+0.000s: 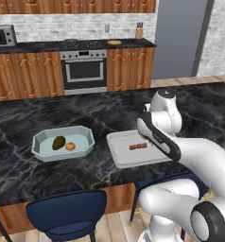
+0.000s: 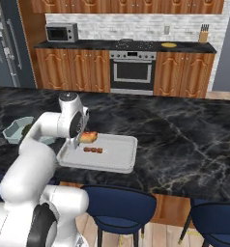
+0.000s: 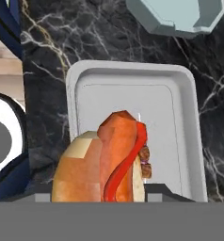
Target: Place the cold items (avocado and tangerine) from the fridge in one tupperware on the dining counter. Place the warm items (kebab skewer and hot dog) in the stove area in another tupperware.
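My gripper (image 2: 84, 139) is shut on the hot dog (image 2: 88, 137), holding it well above a white tupperware (image 2: 121, 159) on the dark marble dining counter. In the hand view the hot dog (image 3: 109, 160) hides my fingertips and hangs over that tupperware (image 3: 180, 117). The kebab skewer (image 2: 93, 150) lies inside it, also seen from the left (image 1: 138, 146). A light blue tupperware (image 1: 38, 142) to the left holds the avocado (image 1: 58, 142) and the tangerine (image 1: 70, 146).
Blue stools (image 1: 67, 212) stand along the near edge of the counter. Across the aisle are the stove and oven (image 1: 83, 71), a microwave (image 2: 61, 33), a knife block (image 1: 140, 32) and wooden cabinets. The marble counter (image 2: 184, 135) stretches on to the right.
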Controlling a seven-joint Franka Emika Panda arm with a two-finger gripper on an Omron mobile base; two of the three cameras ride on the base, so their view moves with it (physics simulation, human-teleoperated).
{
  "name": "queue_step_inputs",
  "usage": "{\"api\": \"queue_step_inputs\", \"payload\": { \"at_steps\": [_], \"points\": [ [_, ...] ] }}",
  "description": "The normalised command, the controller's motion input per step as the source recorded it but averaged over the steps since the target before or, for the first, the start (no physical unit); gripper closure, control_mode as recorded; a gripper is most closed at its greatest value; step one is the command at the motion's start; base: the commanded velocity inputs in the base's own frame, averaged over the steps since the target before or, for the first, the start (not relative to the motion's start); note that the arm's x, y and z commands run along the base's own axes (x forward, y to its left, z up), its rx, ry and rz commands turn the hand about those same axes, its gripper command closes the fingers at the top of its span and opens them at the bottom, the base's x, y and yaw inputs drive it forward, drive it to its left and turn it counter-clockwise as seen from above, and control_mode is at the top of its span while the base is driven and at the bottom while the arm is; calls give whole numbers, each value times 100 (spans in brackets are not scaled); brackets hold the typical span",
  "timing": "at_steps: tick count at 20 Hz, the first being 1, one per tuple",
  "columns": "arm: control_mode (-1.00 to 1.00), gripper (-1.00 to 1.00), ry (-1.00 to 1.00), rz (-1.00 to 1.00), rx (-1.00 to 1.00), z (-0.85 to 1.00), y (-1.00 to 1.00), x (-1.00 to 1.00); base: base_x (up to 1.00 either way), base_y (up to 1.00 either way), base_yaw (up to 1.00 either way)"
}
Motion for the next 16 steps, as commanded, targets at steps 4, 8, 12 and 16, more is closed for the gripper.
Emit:
{"api": "queue_step_inputs", "payload": {
  "at_steps": [4, 8, 12, 16],
  "points": [
    [-100, 100, 4, 11, 1, -40, -43, 35, 0, 0, 0],
    [-100, 100, 0, 6, 6, -42, -46, 16, 0, 0, 0],
    [-100, 100, 0, 3, 3, -38, -37, 18, 0, 0, 0],
    [-100, 100, -3, 1, 1, -40, -3, 5, 0, 0, 0]
  ]
}}
